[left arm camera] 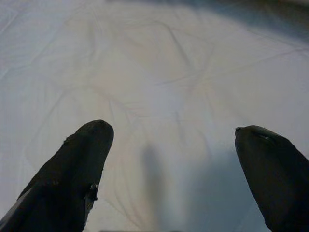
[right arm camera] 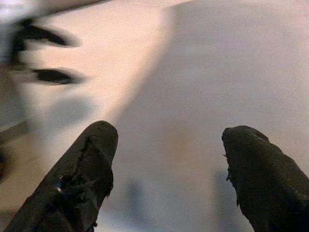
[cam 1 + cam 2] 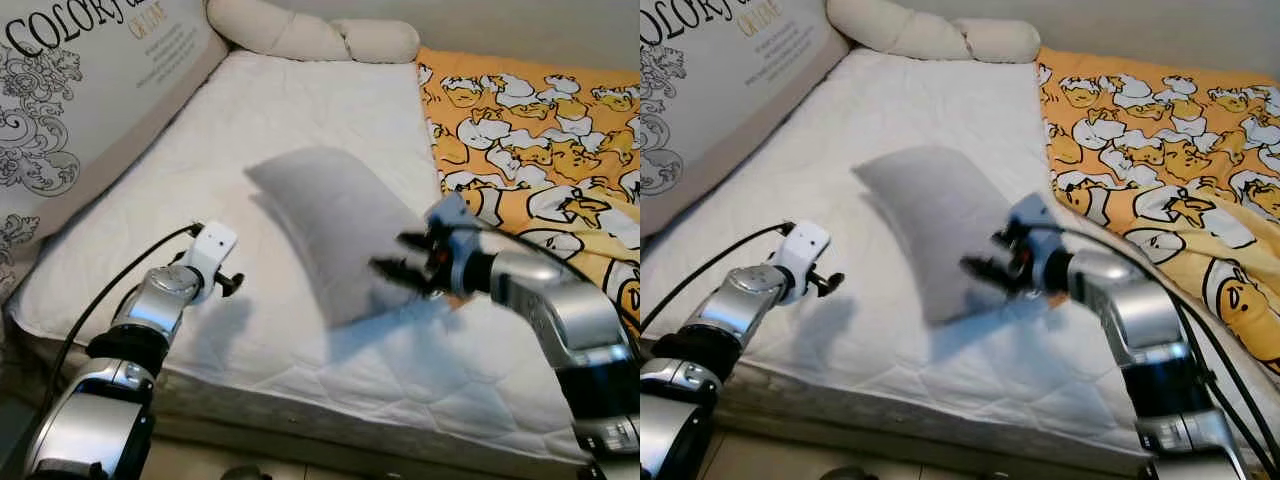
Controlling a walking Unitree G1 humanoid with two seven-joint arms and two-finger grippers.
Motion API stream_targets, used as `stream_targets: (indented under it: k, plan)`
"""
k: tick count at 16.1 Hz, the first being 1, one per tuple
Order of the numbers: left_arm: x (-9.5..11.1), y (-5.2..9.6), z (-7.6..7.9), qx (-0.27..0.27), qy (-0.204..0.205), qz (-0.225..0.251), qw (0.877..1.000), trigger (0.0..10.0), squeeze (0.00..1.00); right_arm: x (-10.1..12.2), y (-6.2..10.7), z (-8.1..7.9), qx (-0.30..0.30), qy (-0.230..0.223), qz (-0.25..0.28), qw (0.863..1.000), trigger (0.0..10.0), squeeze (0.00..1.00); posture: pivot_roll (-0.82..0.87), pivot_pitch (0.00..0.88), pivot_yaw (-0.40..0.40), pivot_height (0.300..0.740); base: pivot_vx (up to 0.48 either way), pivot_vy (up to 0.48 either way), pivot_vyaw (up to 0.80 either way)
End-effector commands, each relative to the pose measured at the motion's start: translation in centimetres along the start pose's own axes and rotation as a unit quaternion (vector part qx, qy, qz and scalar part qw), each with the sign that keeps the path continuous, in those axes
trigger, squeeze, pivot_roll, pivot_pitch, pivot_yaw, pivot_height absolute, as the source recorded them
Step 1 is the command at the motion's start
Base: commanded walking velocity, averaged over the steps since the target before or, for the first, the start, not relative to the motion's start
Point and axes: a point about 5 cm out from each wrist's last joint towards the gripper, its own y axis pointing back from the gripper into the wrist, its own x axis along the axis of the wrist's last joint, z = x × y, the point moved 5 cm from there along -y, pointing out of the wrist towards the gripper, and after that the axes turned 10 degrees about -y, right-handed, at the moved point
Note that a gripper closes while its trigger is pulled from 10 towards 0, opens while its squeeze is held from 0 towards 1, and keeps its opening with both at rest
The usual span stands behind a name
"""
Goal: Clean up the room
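Left eye view, scene: a grey pillow [image 3: 335,230] lies tilted on the white mattress [image 3: 300,110], its near end propped up off the surface and casting a shadow. An orange duck-print blanket [image 3: 540,130] covers the robot's right side of the bed; a printed cushion [image 3: 70,100] leans on the left; a cream bolster [image 3: 310,35] lies at the head.
Left eye view, right gripper [image 3: 400,265]: above the near right edge of the pillow, fingers pointing across it; not in contact.
Left eye view, left gripper [image 3: 232,283]: hovers over bare mattress, well apart from the pillow.
Right eye view: same layout; the right gripper hovers above the pillow's near right part.
Left wrist view: fingers [image 1: 72,169] spread wide, with quilted mattress alone between them.
Right wrist view: fingers [image 2: 82,169] spread, with grey pillow fabric between and beyond them; nothing is pinched.
Step in hand (judgement): approach to grasp the pillow.
Next move (judgement): advance the right gripper until the pillow's edge lies between the fingers, close, then lift and carry it to the head of the bed.
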Motion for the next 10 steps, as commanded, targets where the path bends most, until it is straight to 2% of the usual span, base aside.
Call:
stream_targets:
  k: [1, 2, 4, 5, 6, 7, 8, 9, 10]
  plan:
    - [1.0, -0.2, 0.2, 0.004, -0.001, 0.015, 1.0, 10.0, 0.0, 0.5, 0.3, 3.4, -0.093, 0.015, 0.027, 0.995, 10.0, 0.0, 0.0, 0.0, -0.018, 0.74, 0.0, 0.0, 0.0]
    - [1.3, -0.3, 0.5, 0.002, -0.002, 0.019, 1.0, 10.0, 0.0, 0.3, 0.2, 4.6, -0.129, 0.024, 0.029, 0.991, 10.0, 0.0, 0.0, 0.0, -0.013, 0.74, 0.0, 0.0, 0.0]
    - [2.7, -0.9, 2.6, -0.02, -0.003, 0.034, 0.999, 10.0, 0.0, -0.7, 0.0, 8.0, -0.234, 0.054, 0.024, 0.97, 10.0, 0.0, -0.01, 0.0, 0.0, 0.74, 0.0, 0.0, 0.0]
    - [3.7, -1.3, 4.7, -0.052, -0.014, 0.041, 0.998, 10.0, 0.0, -1.7, -0.3, 9.3, -0.276, 0.07, 0.01, 0.958, 10.0, 0.0, -0.01, 0.0, 0.002, 0.74, 0.0, 0.0, 0.0]
    - [4.1, -1.4, 5.7, -0.067, -0.022, 0.044, 0.997, 10.0, 0.0, -2.3, -0.4, 9.7, -0.29, 0.077, 0.0, 0.954, 10.0, 0.0, -0.01, 0.0, 0.002, 0.74, 0.0, 0.0, 0.0]
    - [4.7, -1.6, 8.0, -0.103, -0.037, 0.045, 0.993, 10.0, 0.0, -3.2, -0.6, 10.2, -0.313, 0.096, -0.017, 0.945, 10.0, 0.0, -0.01, 0.0, 0.007, 0.74, 0.0, 0.0, 0.0]
    - [4.8, -1.7, 8.7, -0.114, -0.044, 0.043, 0.992, 10.0, 0.0, -3.4, -0.6, 10.4, -0.319, 0.107, -0.02, 0.941, 10.0, 0.0, -0.01, 0.0, 0.007, 0.74, 0.0, 0.0, 0.0]
    - [4.8, -1.9, 10.3, -0.131, -0.059, 0.034, 0.989, 10.0, 0.0, -4.5, -1.3, 9.9, -0.304, 0.114, -0.033, 0.945, 10.0, 0.0, -0.01, 0.0, 0.009, 0.74, 0.0, 0.0, 0.0]
    - [4.7, -2.1, 11.0, -0.134, -0.068, 0.029, 0.988, 10.0, 0.0, -5.6, -2.0, 9.2, -0.281, 0.123, -0.048, 0.951, 10.0, 0.0, -0.01, 0.0, 0.006, 0.74, 0.0, 0.0, 0.0]
